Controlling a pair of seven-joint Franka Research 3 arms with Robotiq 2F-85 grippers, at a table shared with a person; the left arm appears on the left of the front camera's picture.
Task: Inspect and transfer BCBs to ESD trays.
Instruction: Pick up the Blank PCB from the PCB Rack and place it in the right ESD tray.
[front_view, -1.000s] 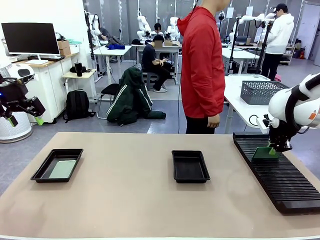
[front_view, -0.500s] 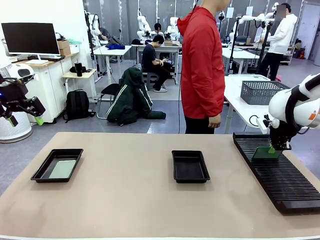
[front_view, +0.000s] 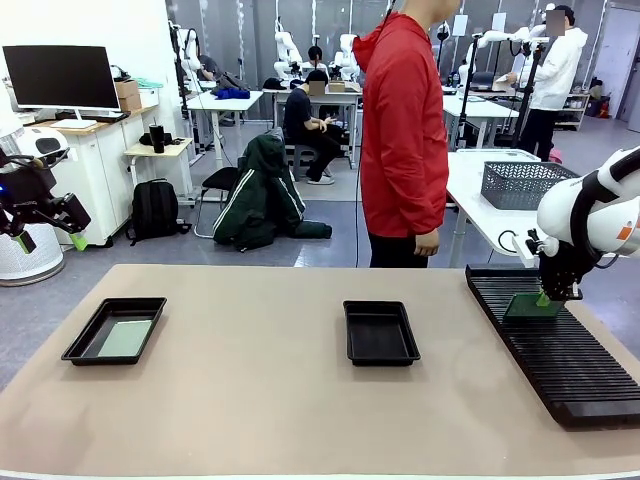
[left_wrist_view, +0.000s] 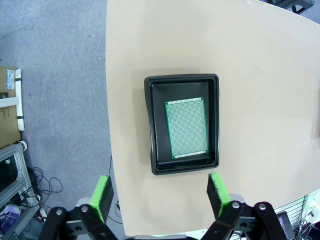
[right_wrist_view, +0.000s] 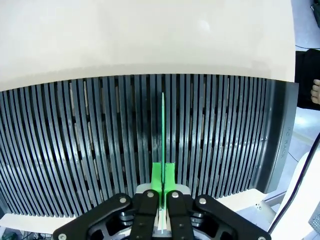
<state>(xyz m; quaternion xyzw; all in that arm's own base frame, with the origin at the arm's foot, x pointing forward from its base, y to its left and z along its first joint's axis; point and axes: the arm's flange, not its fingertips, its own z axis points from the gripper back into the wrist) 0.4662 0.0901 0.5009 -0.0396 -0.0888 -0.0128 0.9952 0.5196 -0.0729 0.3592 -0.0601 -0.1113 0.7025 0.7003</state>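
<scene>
A green BCB (front_view: 530, 306) stands on edge in the black slotted rack (front_view: 560, 350) at the right, and my right gripper (front_view: 545, 298) is shut on its top edge. The right wrist view sees that BCB (right_wrist_view: 163, 135) edge-on as a thin green line between my right gripper's (right_wrist_view: 163, 182) closed pads. One ESD tray (front_view: 115, 330) at the left of the table holds a flat BCB (front_view: 126, 338). In the left wrist view this tray (left_wrist_view: 183, 123) and its BCB (left_wrist_view: 186, 127) lie far below my open left gripper (left_wrist_view: 160, 195). A second ESD tray (front_view: 380, 332) sits empty mid-table.
A person in a red hooded jacket (front_view: 403, 130) stands at the far side of the table, one hand (front_view: 427, 241) hanging near its edge. A grey mesh basket (front_view: 523, 184) rests on a white table behind the rack. My left arm (front_view: 35, 205) hovers off the table's left.
My right gripper's fingers finished closing on the BCB in the rack. The left arm has stayed still.
</scene>
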